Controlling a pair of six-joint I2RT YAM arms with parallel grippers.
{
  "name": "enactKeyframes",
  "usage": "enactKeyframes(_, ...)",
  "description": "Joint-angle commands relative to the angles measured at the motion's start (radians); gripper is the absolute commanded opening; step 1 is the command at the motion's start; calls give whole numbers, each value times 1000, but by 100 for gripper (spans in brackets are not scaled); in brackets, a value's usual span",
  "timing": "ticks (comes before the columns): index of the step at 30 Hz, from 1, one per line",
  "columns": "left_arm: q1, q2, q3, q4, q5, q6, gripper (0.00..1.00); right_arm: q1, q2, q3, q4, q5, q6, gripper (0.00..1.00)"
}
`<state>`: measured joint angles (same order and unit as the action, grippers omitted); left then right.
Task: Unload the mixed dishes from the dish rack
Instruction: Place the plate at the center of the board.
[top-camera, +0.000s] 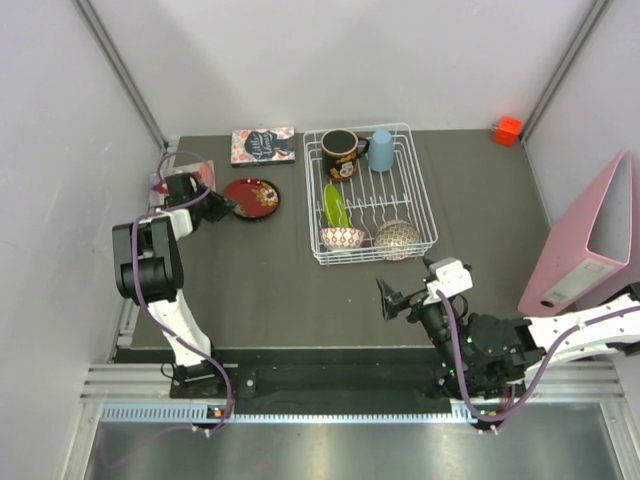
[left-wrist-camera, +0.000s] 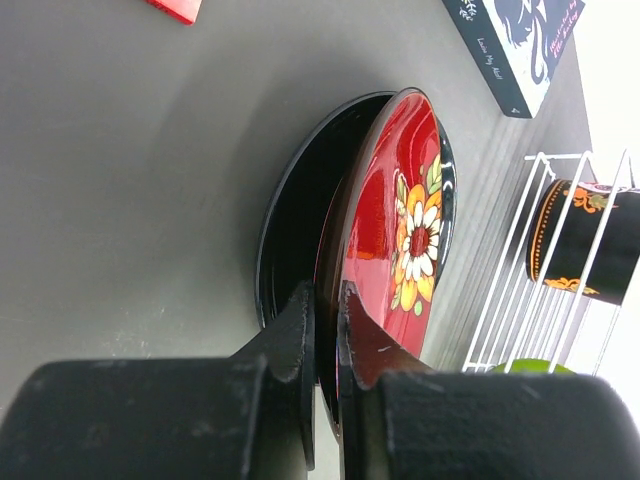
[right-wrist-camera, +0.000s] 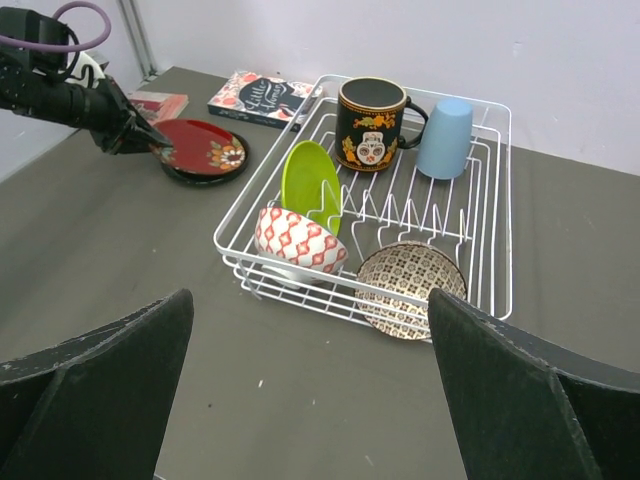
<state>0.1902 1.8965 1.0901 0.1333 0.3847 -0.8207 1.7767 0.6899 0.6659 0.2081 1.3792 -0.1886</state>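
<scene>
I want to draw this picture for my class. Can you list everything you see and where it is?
rack: 1, white wire, middle of the table
mug: 1, black, in the rack's far left corner
cup: 1, pale blue, upside down in the rack beside the mug
green plate: 1, lime green, on edge in the rack
red-and-white bowl: 1, tipped on its side at the rack's near end
beige bowl: 1, patterned, tipped beside it
red plate: 1, flowered, left of the rack
book: 1, dark cover, behind the red plate
card: 1, red, beside the red plate
block: 1, orange-red, far right corner
binder: 1, pink, right edge
table: 1, dark grey
left gripper: shut on the red plate's rim
right gripper: open, empty, near the rack
</scene>
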Motion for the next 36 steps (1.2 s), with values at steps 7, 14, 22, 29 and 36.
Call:
enactKeyframes(7,2,-20,-6,16,20,15,43,-7,7,-19,-1,3,34,100)
enactKeyframes(14,0,-63,20,-70,-18,23,71,-7,22,-15,-24,-6,73,100)
enactKeyframes(22,2,-77,111,-314,-174,75,75,-7,49,-11,-38,-17,95,100)
enactKeyframes(29,-5,-66,156,-390,-204,94,81,-6,69,-6,-39,-25,107,100)
enactKeyframes(36,-12,-59,159,-350,-125,81,77,-7,80,-8,-39,-25,110,100)
